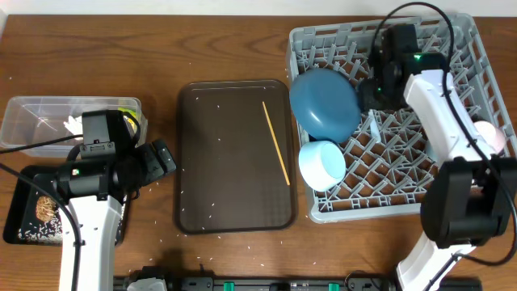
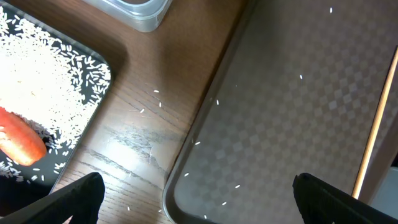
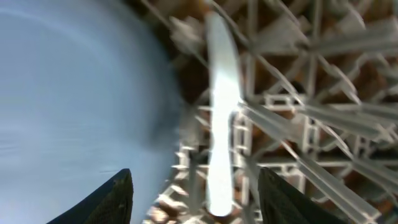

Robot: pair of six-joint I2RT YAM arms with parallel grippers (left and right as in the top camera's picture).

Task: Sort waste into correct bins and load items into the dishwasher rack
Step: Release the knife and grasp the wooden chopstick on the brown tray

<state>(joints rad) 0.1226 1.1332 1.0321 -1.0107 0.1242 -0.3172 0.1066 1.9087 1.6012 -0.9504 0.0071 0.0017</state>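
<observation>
Spoon (image 3: 221, 112), pale blue: lying on dishwasher rack (image 1: 477, 48) grid between right gripper (image 3: 194, 173) fingers, with a gap on each side. Jaws parted, gripping nothing. Blue plate (image 1: 323, 101) just beside spoon, leaning in rack. Pale blue bowl (image 1: 321, 164) at rack's near-left corner. Left gripper (image 2: 199, 180): jaws spread wide, empty, over left rim of brown serving tray (image 1: 226, 194). One chopstick (image 1: 275, 142) on that tray. Carrot (image 2: 22, 140) and rice (image 2: 43, 74) in black tray (image 1: 16, 210).
</observation>
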